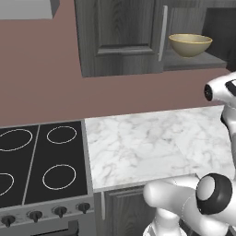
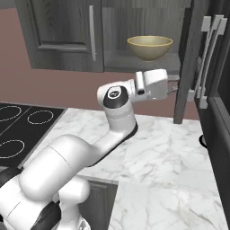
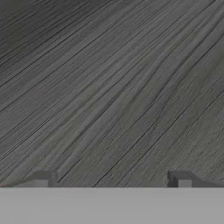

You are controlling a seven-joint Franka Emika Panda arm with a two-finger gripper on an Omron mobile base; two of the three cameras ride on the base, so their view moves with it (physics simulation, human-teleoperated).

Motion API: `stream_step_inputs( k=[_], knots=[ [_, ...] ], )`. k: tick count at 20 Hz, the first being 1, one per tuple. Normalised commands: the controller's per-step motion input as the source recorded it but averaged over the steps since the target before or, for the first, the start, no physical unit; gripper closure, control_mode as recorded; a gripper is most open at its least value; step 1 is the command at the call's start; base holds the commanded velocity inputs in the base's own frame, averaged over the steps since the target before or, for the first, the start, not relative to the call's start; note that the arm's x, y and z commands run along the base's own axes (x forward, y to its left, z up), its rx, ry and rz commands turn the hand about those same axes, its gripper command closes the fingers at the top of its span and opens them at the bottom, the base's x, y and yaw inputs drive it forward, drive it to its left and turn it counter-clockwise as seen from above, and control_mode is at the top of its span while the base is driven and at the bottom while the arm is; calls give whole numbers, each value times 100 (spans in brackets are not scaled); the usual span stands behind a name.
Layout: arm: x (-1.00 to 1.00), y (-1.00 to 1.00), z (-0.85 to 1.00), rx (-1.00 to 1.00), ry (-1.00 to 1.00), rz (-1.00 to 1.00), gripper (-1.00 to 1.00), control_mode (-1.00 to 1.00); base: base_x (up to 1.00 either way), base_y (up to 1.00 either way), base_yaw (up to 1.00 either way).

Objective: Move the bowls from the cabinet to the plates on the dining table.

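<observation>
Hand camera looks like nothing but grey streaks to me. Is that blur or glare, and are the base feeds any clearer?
Hand view: no glare, just dark wood grain seen very close and soft; the fingers stand wide apart at the bottom. Left base view: sharp, evenly lit, the olive-yellow bowl clear on the open cabinet shelf. Right base view: equally crisp, soft shadows on the marble counter.

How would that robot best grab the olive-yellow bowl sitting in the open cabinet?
Probably by the rim of the round olive-yellow bowl, on its front edge nearest the robot. It sits upright on the dark grey wall cabinet shelf, walls flaring outward, so one finger of the open pincer goes inside, one outside.
</observation>
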Motion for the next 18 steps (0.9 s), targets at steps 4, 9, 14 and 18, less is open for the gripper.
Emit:
stream_step_inputs(
  k=[4,9,14,18],
  knots=[
    [0,-32,0,0,-9,-4,-100,-100,0,0,0],
    [-5,23,2,9,-14,0,-100,-100,0,0,0],
    [-7,41,14,26,-14,0,-100,-100,0,0,0],
    [-2,47,20,29,-13,0,-100,-100,0,0,0]
  ],
)
